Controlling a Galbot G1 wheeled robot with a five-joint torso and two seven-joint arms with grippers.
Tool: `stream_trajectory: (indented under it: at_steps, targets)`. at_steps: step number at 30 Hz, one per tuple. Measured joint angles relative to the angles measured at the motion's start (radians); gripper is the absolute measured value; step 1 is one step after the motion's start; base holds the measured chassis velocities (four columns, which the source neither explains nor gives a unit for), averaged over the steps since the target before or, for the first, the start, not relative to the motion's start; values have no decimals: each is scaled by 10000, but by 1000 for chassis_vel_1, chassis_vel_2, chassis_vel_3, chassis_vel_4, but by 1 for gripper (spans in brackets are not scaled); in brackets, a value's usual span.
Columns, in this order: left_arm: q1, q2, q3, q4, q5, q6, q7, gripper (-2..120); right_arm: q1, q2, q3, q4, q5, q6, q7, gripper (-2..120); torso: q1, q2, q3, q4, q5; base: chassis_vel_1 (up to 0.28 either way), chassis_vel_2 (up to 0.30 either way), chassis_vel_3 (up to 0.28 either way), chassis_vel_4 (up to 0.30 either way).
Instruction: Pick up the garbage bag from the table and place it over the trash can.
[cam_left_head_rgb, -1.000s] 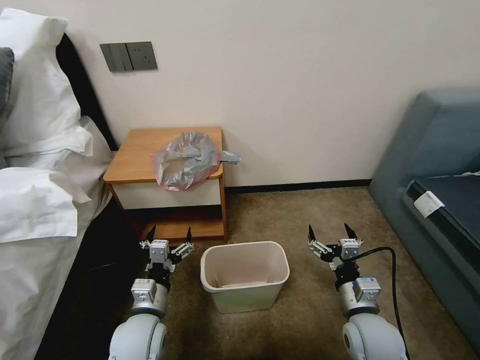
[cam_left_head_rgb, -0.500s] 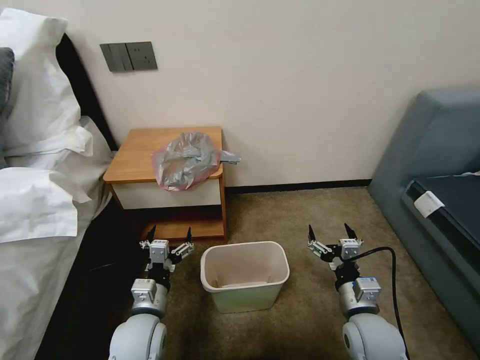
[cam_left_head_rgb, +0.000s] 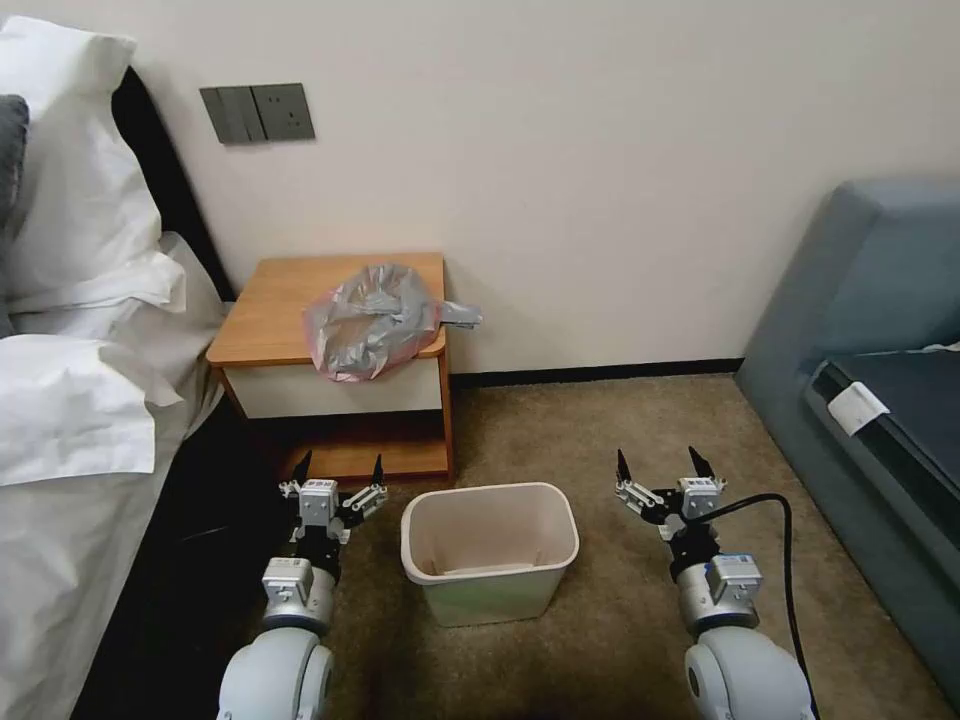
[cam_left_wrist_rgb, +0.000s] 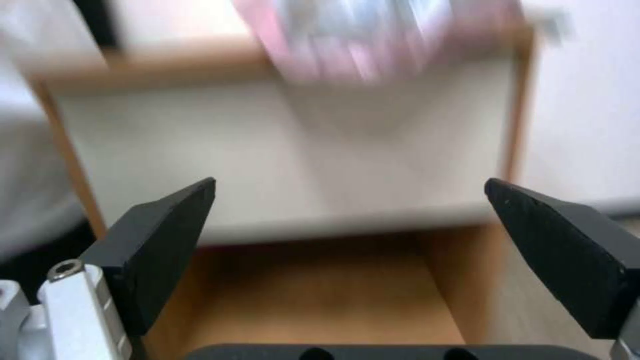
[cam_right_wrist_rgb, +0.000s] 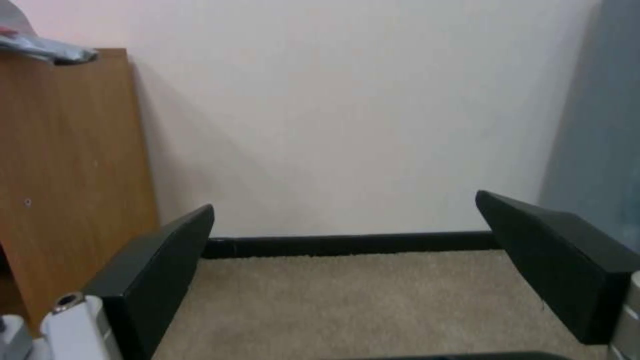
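1. Grey crinkly plastic with a pink edge, the garbage bag (cam_left_head_rgb: 375, 320) lies on the right part of the tabletop (cam_left_head_rgb: 275, 305), and some of it hangs over the front and right edges.
2. This small wooden stand is against the far wall, just beside a bed (cam_left_head_rgb: 80, 400) on the left.
3. On the carpet (cam_left_head_rgb: 600, 440), near the robot and in front of the stand, sits the trash can (cam_left_head_rgb: 490, 550). It is upright.
4. To the left of the trash can is the left tool (cam_left_head_rgb: 337, 478), with its two black tips spread wide and nothing between them.
5. To the right of the trash can is the right tool (cam_left_head_rgb: 657, 470), also spread wide and holding nothing.
6. Neither tool touches the bag.
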Motion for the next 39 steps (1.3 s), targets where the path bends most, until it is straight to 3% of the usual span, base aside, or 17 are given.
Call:
stream_trajectory:
  at_steps: [2,3,6,7,11,14,21,23,24,27,39]
  targets:
    - [-405,-102,-306,-76,47,-662,-180,100,63,-142,167,170,3,480,15,100,0,0,1,0,2,0,0,0,0]
    - [-405,-102,-306,-76,47,-662,-180,100,63,-142,167,170,3,480,15,100,0,0,1,0,2,0,0,0,0]
    - [-1075,-289,-813,-204,131,-1768,-486,100,196,-447,509,551,16,1525,76,100,0,0,0,0,2,0,0,0,0]
    - [-1075,-289,-813,-204,131,-1768,-486,100,196,-447,509,551,16,1525,76,100,0,0,0,0,2,0,0,0,0]
    - [-1998,-532,-1502,-376,242,-3287,-906,100,389,-876,1004,1088,51,3009,167,100,0,0,1,0,0,0,0,0,0]
    - [-2240,-599,-1684,-429,271,-3694,-1020,100,489,-1087,1248,1353,66,3742,211,100,0,1,0,0,3,0,0,0,0]
    - [-2263,-616,-1715,-430,281,-3828,-995,100,588,-1108,1257,1451,99,4572,-13,100,1,1,1,1,-3,0,0,0,0]
    - [-1895,-527,-1462,-233,288,-4024,-299,100,567,-1064,1238,1387,114,4607,-32,100,0,1,0,0,9,0,0,0,0]
    - [-1658,-487,-1318,-89,293,-4078,119,100,546,-1055,1237,1345,118,4628,-43,100,1,0,2,1,-12,0,0,0,0]
    - [-1448,-457,-1223,-2,279,-4149,457,100,530,-1043,1237,1236,119,4705,-50,100,0,0,0,0,7,0,0,0,0]
    - [-1167,-542,-1210,43,248,-4195,576,100,646,-1117,1268,700,169,4867,-55,100,0,0,0,0,0,0,0,0,0]
